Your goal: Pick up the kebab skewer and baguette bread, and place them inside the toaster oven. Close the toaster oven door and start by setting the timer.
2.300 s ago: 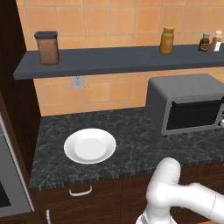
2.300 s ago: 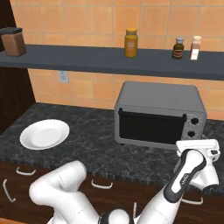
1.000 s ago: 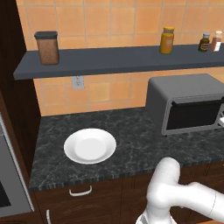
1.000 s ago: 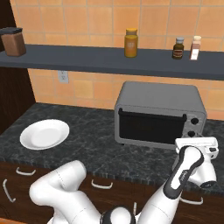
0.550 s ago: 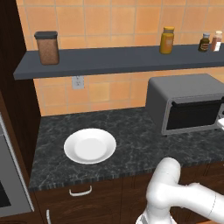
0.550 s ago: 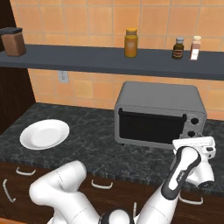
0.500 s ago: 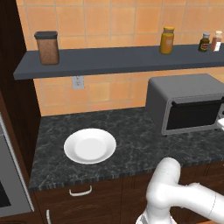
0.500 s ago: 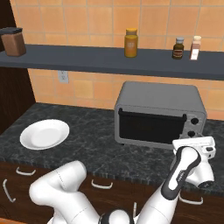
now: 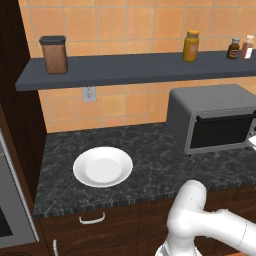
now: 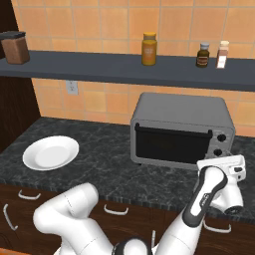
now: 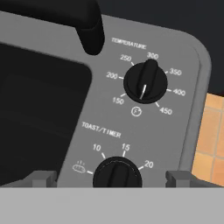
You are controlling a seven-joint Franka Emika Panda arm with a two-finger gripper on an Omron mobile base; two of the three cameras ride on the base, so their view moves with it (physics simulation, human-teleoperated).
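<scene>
The toaster oven (image 10: pixel 181 130), a boxy grey metal countertop box with its dark glass door (image 10: pixel 172 145) shut, sits on the black stone counter (image 9: pixel 150 160) at three o'clock from the one round white plate (image 9: pixel 103 167). In the hand view we see the black timer knob (image 11: pixel 117 172) at twelve o'clock, midway between our gripper (image 11: pixel 110 177) fingertips, spread wide and holding nothing. We count two knobs; the temperature knob (image 11: pixel 145 82) lies beyond.
</scene>
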